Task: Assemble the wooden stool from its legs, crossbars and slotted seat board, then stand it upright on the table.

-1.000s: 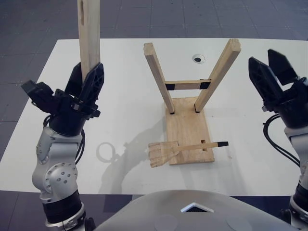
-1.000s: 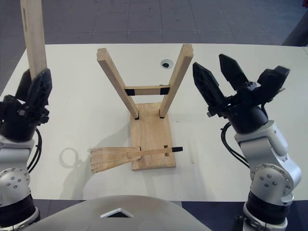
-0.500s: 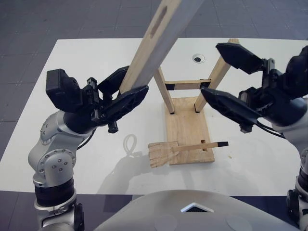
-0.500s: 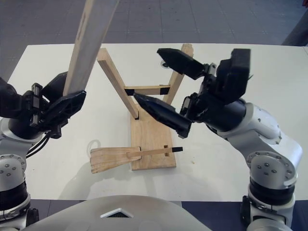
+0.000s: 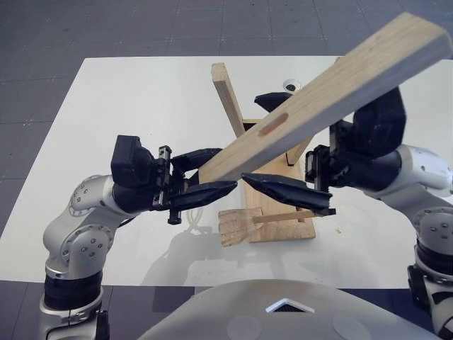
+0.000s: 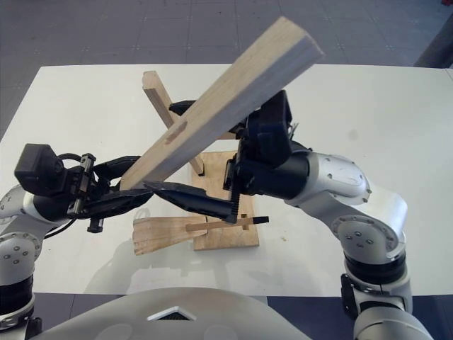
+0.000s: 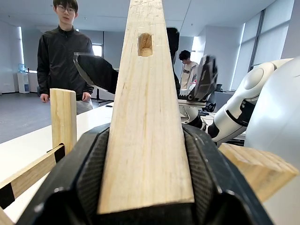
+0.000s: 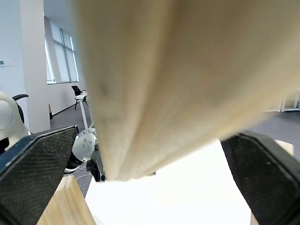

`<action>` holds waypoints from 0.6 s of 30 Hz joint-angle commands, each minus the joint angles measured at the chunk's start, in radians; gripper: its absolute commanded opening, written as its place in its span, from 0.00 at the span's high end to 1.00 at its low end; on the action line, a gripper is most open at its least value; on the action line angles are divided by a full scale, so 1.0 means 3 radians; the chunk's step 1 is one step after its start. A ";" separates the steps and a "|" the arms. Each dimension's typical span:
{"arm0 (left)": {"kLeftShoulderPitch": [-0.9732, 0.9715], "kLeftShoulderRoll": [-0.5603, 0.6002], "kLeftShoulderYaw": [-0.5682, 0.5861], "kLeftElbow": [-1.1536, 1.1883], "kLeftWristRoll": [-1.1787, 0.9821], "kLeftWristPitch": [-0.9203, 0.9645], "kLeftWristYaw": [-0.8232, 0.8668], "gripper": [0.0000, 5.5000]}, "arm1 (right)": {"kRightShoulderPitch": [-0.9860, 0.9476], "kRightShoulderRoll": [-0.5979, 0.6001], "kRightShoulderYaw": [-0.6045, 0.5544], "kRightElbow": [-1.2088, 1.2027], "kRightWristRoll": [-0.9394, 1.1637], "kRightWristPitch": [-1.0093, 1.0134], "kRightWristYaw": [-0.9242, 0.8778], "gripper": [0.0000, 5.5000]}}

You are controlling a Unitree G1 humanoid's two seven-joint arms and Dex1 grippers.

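My left gripper (image 5: 205, 183) is shut on the lower end of a loose wooden leg (image 5: 333, 88). The leg slants up to the right over the table and has a slot (image 7: 146, 44) in its face. My right gripper (image 5: 252, 137) is open, one finger above and one below the leg near that slot. The seat board (image 6: 233, 237) lies flat beneath. Three legs stand in it: two at the far end, the left one (image 5: 223, 85) plain to see, joined by a crossbar (image 5: 252, 127) with black ends. The third leg, with a thin bar sticking out from it, stands at the board's near end.
The white table (image 5: 106, 106) has open surface on the left and at the far right. A small round hole (image 5: 291, 85) sits near its far edge, behind the standing legs.
My left arm has tipped the held leg from upright down toward the right, over the seat board. My right gripper swung in from the right and now straddles the leg, still open.
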 commanded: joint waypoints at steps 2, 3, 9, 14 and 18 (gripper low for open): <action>0.0007 0.0014 -0.0031 -0.0004 0.0048 0.0018 -0.0024 0.62 | -0.0174 0.0194 0.0226 -0.0017 -0.0128 0.0053 -0.0033 0.00; 0.0010 0.0007 -0.0030 -0.0013 0.0042 0.0014 -0.0012 0.62 | -0.0185 0.0225 0.0262 -0.0009 -0.0156 0.0051 -0.0034 0.00; 0.0059 -0.0017 -0.0039 -0.0047 0.0046 -0.0003 -0.0002 0.63 | -0.0267 0.0421 0.0333 0.0090 -0.0185 0.0054 -0.0083 0.13; 0.0087 -0.0037 -0.0063 -0.0051 0.0075 -0.0016 0.0006 0.63 | -0.0291 0.0504 0.0330 0.0138 -0.0136 0.0086 -0.0087 0.30; 0.0095 -0.0035 -0.0077 -0.0044 0.0100 -0.0025 0.0002 0.63 | -0.0288 0.0549 0.0312 0.0149 -0.0090 0.0113 -0.0113 0.44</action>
